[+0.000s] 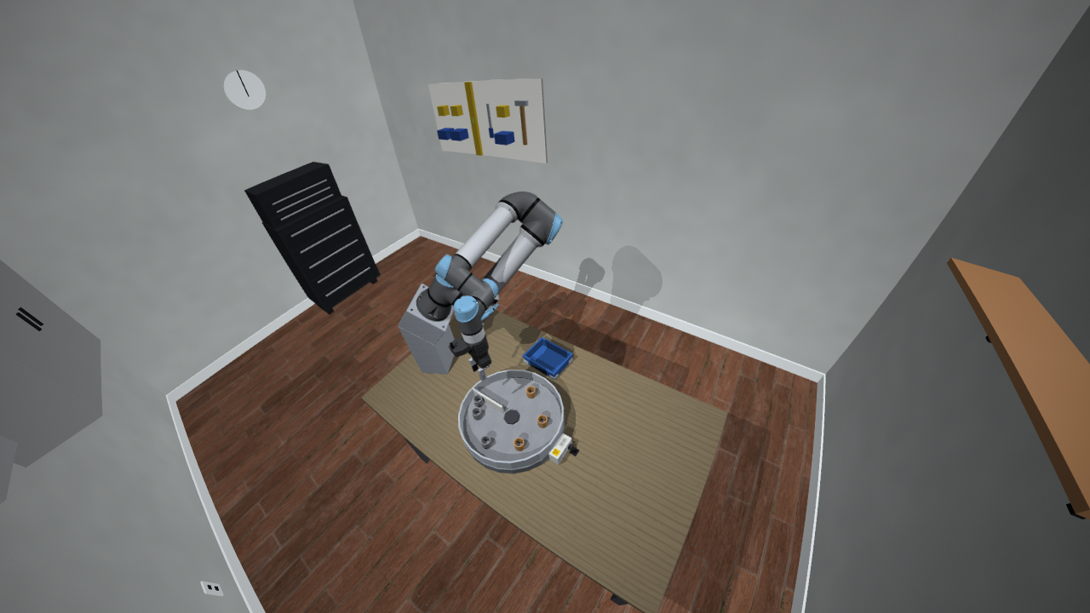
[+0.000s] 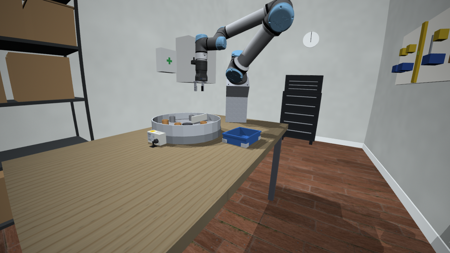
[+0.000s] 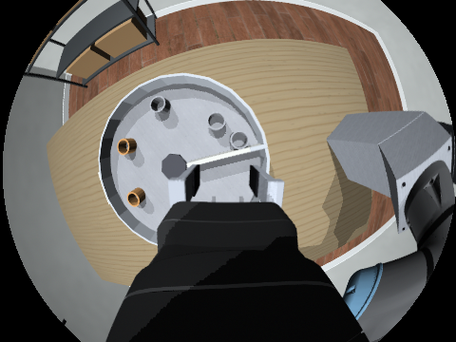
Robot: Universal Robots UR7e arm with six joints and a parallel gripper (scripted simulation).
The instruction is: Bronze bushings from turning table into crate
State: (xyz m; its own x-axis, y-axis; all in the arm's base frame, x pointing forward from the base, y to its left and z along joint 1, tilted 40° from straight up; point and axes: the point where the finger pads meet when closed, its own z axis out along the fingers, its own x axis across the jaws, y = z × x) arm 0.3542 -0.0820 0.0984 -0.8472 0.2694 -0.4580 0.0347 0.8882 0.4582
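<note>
My gripper (image 1: 478,370) (image 2: 198,89) (image 3: 224,175) is open and empty, high above the turning table (image 1: 509,460) (image 2: 188,130) (image 3: 138,119), near its pale bar. Three bronze bushings stand on the turning table: one (image 1: 530,392) on the crate's side, one (image 1: 542,421) (image 3: 136,197) and another (image 1: 519,443) (image 3: 126,146). The first is hidden in the wrist view. Three steel bushings stand there too: one (image 1: 479,400) (image 3: 238,140) by the bar, one (image 1: 477,413) (image 3: 217,122) beside it and one (image 1: 486,441) (image 3: 159,104) farther round. The blue crate (image 1: 538,365) (image 2: 231,139) shows no bushing inside.
The pale bar (image 1: 489,398) (image 2: 199,118) (image 3: 223,155) runs from the hub to the raised rim of the turning table. A small white box (image 1: 559,449) (image 2: 156,137) with a black knob stands outside the rim. The crate stands close beside the turning table.
</note>
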